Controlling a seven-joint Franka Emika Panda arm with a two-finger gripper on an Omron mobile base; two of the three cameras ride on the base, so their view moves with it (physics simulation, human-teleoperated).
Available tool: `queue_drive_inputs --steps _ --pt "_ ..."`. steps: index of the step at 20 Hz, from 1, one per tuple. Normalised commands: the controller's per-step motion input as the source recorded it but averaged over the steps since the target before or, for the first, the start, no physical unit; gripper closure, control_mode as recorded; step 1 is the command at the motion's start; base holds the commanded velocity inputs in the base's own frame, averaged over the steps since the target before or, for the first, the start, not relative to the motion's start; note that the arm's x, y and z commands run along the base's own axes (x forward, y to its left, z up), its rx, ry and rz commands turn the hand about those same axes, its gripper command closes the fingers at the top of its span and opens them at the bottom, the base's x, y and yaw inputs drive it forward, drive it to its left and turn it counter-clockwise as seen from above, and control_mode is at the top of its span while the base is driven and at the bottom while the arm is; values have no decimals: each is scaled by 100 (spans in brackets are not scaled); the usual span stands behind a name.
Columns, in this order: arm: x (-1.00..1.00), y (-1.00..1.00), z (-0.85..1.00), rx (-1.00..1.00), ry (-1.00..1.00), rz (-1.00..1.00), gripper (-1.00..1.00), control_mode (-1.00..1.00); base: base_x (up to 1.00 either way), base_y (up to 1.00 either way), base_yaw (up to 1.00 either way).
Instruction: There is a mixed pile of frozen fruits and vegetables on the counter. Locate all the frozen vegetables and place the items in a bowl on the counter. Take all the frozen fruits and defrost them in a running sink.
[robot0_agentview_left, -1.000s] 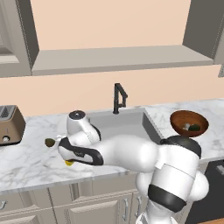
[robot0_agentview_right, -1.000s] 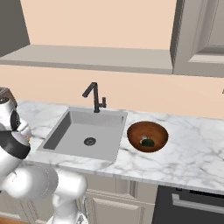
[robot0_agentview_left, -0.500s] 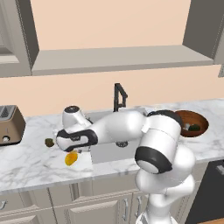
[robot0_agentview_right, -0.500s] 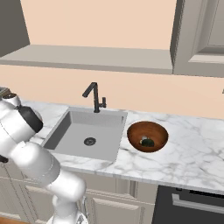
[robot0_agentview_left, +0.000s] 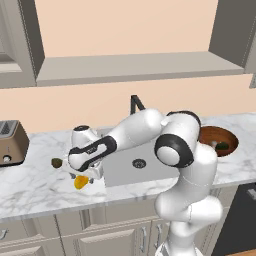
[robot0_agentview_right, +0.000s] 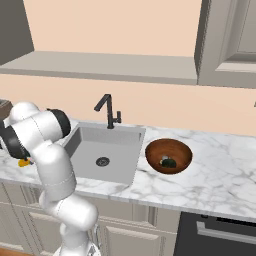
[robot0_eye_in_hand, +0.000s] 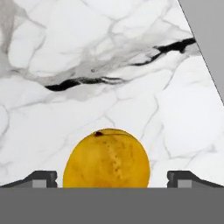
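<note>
Counting from nearest to farthest, operator, you have this stock:

Item one: the hand (robot0_eye_in_hand: 112, 179), fingers spread wide apart and clamped on nothing, poised over the orange-yellow fruit (robot0_eye_in_hand: 106, 158), which sits between the fingertips on the counter (robot0_eye_in_hand: 109, 57). You can judge this pickup as begun, not yet closed.

Item two: the small olive-green fruit (robot0_agentview_left: 57, 162), lying on the marble just beyond the hand, near the toaster (robot0_agentview_left: 11, 142). Untouched; it has yet to go to the water.

Item three: the sink (robot0_agentview_right: 107, 150), basin bare of food as far as you can see. No stream shows at the faucet (robot0_agentview_right: 107, 111), though a thin one could be missed at this size.

Item four: the bowl (robot0_agentview_right: 168, 156), on the counter beyond the sink. It holds a dark green ball (robot0_agentview_right: 169, 162) and, probably, the mushroom beside it; that item is too small to name surely.

Tally: vegetables appear done; both fruits and the running water remain.
</note>
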Motion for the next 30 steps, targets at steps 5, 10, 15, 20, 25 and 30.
queue_drive_inputs --steps 5,10,15,20,25,30 --pt "0 -1 -48 0 -5 -2 100 -100 0 0 0" --pt "0 -1 -10 -1 0 -5 100 -100 0 0 0" --pt "-10 -48 36 -5 3 -2 100 -100 0 0 0" --pt "-6 -93 29 -2 0 -9 100 -100 0 0 0" --pt "-10 -98 19 0 0 -12 100 -100 0 0 0" --pt "1 -98 7 0 1 -14 100 -100 0 0 0"
